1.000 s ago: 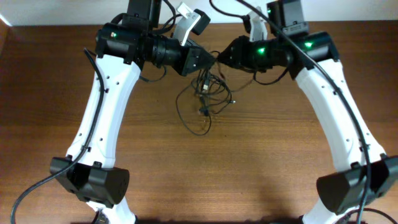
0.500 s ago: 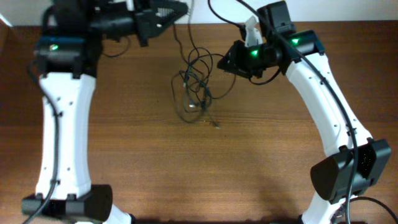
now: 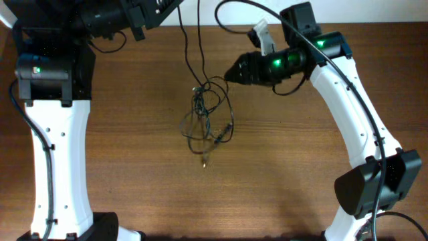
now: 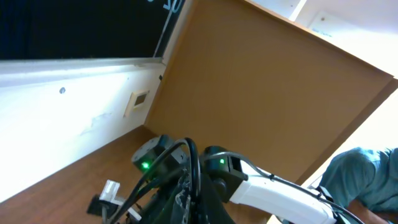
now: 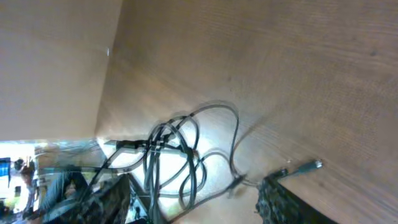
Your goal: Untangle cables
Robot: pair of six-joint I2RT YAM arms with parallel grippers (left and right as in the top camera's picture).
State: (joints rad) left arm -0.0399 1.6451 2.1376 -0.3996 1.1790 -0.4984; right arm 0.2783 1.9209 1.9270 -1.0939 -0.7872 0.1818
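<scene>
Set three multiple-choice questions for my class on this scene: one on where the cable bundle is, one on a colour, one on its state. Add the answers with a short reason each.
1. Where is the cable bundle?
A. Around the middle of the table, between the left arm and the right arm
B. At the near edge, by the bases
C. In a box at one corner

2. What colour are the cables?
A. White
B. Red
C. Black

3. What state are the cables in?
A. Laid out in separate straight lines
B. Knotted together in crossing loops
C. Rolled on a spool

Answers: 1 A, the overhead view shows it between both arms; 2 C, thin black cords against brown wood; 3 B, loops cross one another in the overhead and right wrist views.
</scene>
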